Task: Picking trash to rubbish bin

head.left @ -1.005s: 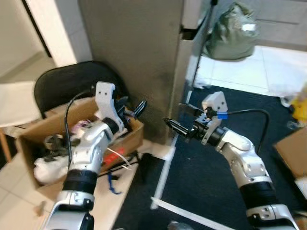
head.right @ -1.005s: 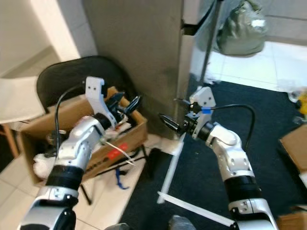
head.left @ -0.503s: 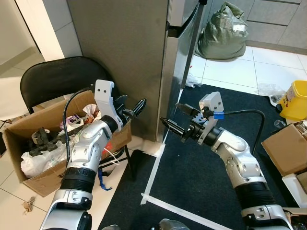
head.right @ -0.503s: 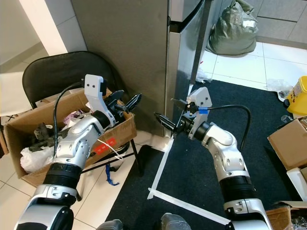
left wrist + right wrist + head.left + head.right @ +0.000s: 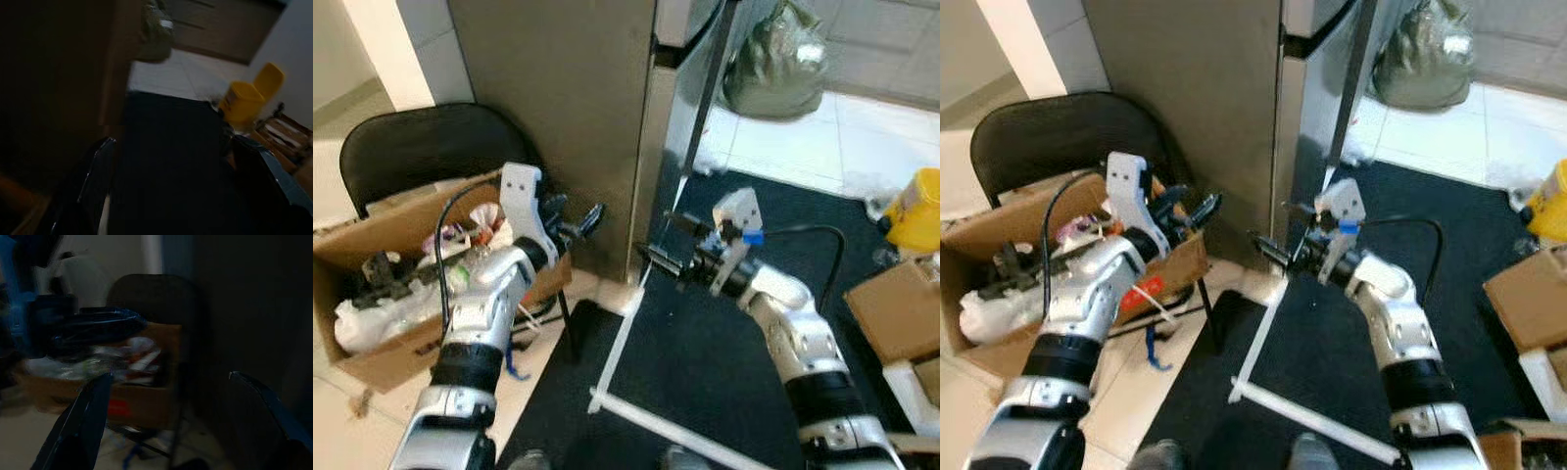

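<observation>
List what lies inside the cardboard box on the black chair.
The cardboard box holds white plastic bags, a dark object and colourful wrappers. Whatever lies beneath this top layer is covered.

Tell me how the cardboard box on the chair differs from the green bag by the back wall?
The box is brown, stiff and open-topped, with trash showing; the bag is green, soft and bulging, so its contents are hidden. The box rests on a black chair; the bag sits on the tiled floor. Both seem to hold rubbish.
</observation>
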Available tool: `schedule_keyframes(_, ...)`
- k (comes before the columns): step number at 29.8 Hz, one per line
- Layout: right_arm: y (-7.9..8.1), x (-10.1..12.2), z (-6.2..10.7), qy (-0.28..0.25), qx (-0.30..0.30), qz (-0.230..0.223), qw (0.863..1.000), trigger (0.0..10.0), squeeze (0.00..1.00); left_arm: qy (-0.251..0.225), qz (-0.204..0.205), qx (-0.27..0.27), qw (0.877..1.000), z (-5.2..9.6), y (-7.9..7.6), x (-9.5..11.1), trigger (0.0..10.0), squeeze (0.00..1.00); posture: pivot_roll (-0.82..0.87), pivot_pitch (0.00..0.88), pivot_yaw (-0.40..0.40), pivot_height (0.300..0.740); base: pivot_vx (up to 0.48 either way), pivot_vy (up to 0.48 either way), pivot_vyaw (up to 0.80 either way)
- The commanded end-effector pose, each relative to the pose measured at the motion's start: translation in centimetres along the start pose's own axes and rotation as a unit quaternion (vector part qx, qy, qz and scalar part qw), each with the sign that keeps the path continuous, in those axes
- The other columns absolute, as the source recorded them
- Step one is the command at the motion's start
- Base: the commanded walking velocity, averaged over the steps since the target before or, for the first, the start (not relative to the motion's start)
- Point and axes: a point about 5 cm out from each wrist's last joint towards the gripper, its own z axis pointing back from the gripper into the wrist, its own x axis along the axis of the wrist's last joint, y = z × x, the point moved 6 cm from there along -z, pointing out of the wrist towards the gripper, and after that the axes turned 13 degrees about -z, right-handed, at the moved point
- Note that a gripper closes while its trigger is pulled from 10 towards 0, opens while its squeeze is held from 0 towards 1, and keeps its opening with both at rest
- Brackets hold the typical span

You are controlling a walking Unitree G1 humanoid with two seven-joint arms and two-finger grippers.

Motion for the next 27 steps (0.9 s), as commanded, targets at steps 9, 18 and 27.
schedule_keyframes(9,0.33,-0.10,-0.20,-0.002,0.005,-0.001,1.000,10.0,0.00,0.008,0.007,0.004,1.000,0.04,0.11,-0.38,10.0,0.00,-0.03,0.000,0.000,0.740,0.000,0.000,0.00)
schedule_keyframes(18,0.27,-0.24,-0.18,-0.001,0.003,-0.002,1.000,10.0,0.00,0.010,0.007,0.003,1.000,0.01,0.07,-0.53,10.0,0.00,-0.03,0.000,0.001,0.740,0.000,0.000,0.00)
schedule_keyframes(27,0.20,-0.67,-0.24,0.008,0.005,-0.015,1.000,10.0,0.00,0.011,0.002,0.002,1.000,-0.07,0.05,-0.63,10.0,0.00,-0.03,0.000,0.001,0.740,0.000,0.000,0.18)
